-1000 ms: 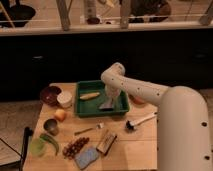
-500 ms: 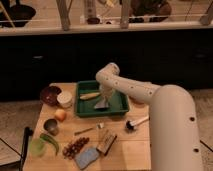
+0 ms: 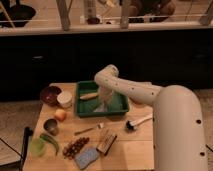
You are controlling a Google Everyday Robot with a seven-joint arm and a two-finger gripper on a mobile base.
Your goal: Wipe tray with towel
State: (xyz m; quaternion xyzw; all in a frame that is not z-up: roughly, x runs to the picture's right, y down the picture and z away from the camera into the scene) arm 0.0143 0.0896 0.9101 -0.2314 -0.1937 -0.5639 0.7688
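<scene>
down in the green tray (image 3: 118,103) the gripper (image 3: 102,99) sits on the pale towel (image 3: 100,107) near the middle, i cannot tell if it is squeezing it, and the wiping looks only partly done.

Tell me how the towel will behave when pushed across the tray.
The towel looks limp, bunched under the gripper in the tray, so it will probably crumple rather than slide flat. It seems thin, so likely light and apt to slip free unless pressed.
</scene>
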